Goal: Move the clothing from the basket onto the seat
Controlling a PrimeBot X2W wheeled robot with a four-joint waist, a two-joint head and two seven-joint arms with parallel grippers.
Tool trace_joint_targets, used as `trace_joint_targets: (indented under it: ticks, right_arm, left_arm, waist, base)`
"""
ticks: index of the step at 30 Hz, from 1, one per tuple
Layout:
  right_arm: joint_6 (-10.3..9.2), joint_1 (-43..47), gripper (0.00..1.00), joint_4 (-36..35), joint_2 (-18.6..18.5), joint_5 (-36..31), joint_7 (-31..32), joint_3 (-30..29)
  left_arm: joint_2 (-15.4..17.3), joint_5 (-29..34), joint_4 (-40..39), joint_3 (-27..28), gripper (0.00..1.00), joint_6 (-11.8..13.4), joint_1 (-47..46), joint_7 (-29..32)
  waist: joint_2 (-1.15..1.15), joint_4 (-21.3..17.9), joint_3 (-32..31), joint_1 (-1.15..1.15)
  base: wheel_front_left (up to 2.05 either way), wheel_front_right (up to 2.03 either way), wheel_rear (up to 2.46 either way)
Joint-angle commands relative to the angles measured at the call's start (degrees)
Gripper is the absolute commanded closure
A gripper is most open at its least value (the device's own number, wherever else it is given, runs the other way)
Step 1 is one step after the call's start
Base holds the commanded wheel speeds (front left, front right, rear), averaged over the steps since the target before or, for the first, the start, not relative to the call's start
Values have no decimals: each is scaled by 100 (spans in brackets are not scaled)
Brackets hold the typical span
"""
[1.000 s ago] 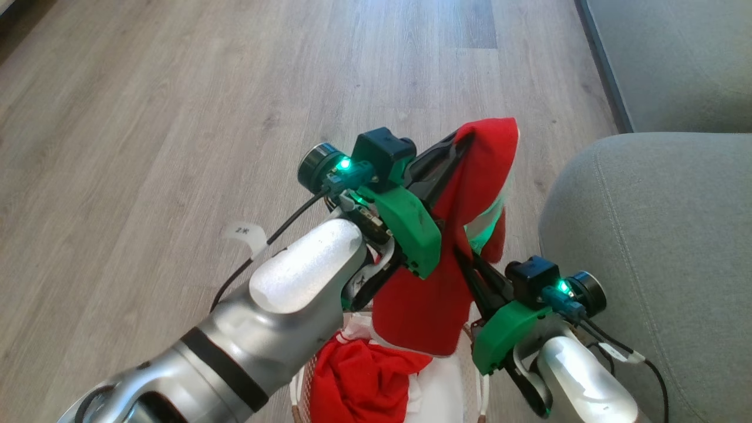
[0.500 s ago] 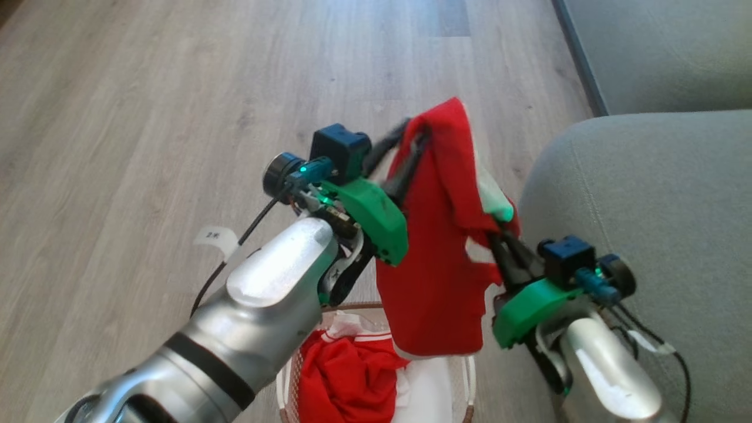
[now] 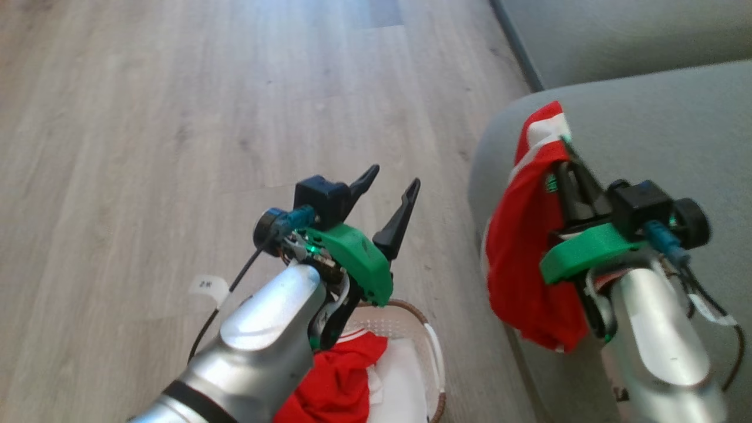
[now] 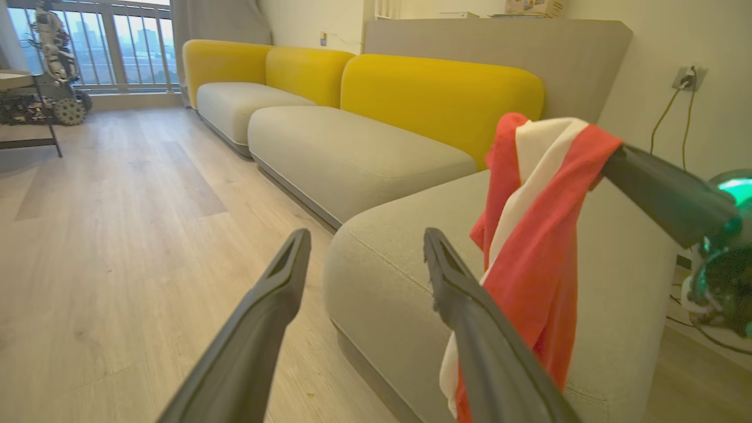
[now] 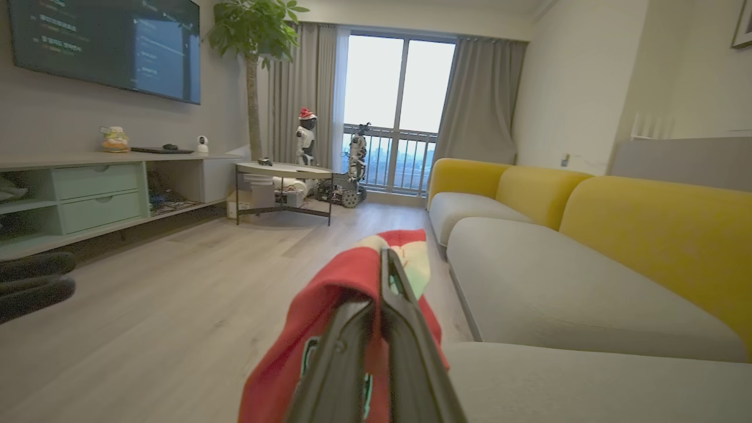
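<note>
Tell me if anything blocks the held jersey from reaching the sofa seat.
Nothing visible does. The red jersey hangs from the shut right gripper at the rounded edge of the sofa, with bare cushion beyond. The open left gripper is off to the side.

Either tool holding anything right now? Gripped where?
Right tool is shut on a red jersey, pinching a fold by its white-striped edge. Left tool is open, empty.

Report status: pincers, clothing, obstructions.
Left pincer open, empty. Right pincer shut on bright red white-trimmed jersey by grey-green fabric sofa. More red fabric in white perforated basket. No obstruction seen.
</note>
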Motion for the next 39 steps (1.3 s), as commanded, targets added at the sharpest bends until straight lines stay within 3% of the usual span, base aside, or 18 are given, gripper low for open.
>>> trace_joint_targets:
  ticks: [1, 9, 21, 29, 39]
  right_arm:
    - [-2, -354, 100, -253, 19, -65, -38, 14]
    - [-2, -420, 100, -516, -58, -270, -38, -326]
    - [-2, -1092, 100, -174, -563, -122, -38, 126]
    - [-2, -2275, 100, 475, -1075, 185, 163, 479]
    - [-2, -4345, 100, 1352, -2001, 321, 553, 179]
  left_arm:
    - [103, 61, -172, 231, 0, 12, -195, -70]
    - [86, 340, -318, 367, 0, -16, 253, -71]
    - [0, 725, -412, 641, 0, -48, 587, -72]
    - [-2, 1039, -498, 821, 0, -36, 484, -72]
    - [245, 1476, -711, 893, 0, 32, 153, -72]
  waist:
    - [0, -202, 19, 0]
    - [0, -900, 94, 0]
    - [0, -1609, 427, 0]
    - [0, -1511, 813, 0]
    - [0, -921, 1714, 0]
  base:
    - [0, 0, 0]
    - [0, 0, 0]
    - [0, 0, 0]
    - [0, 0, 0]
    - [0, 0, 0]
